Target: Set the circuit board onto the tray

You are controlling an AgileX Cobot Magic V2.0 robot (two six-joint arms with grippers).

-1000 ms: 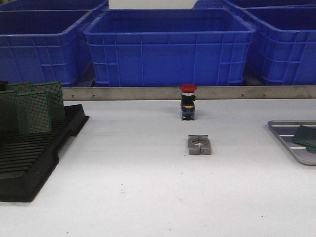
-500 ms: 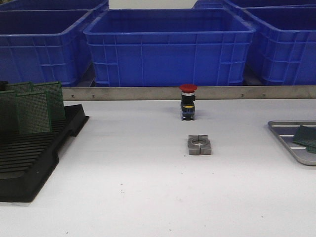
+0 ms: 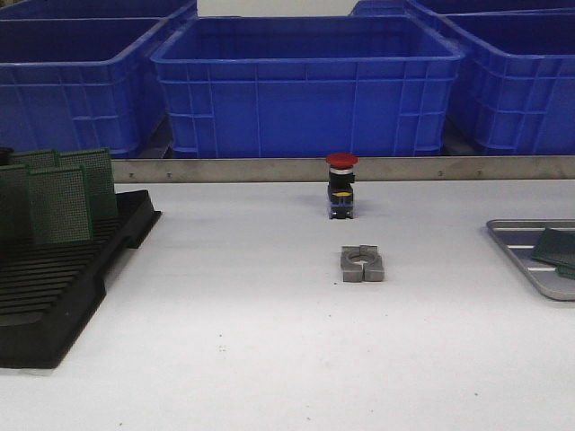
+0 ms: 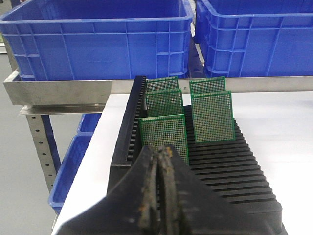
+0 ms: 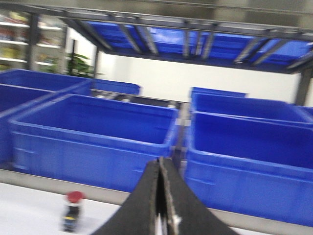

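Several green circuit boards (image 3: 58, 205) stand upright in the black slotted rack (image 3: 54, 296) at the table's left. The silver tray (image 3: 514, 238) lies at the right edge, partly cut off, with a green board (image 3: 555, 247) lying flat on it. Neither gripper shows in the front view. In the left wrist view my left gripper (image 4: 160, 152) is shut and empty, just short of the nearest standing board (image 4: 164, 134) in the rack (image 4: 230, 161). In the blurred right wrist view my right gripper (image 5: 160, 160) is shut and raised, facing the blue bins; the tray is out of that view.
Large blue bins (image 3: 305, 85) stand behind a metal rail (image 3: 225, 169) at the back. A red-capped push button (image 3: 341, 187) and a grey metal clamp block (image 3: 363, 264) sit mid-table. The button also shows in the right wrist view (image 5: 73, 210).
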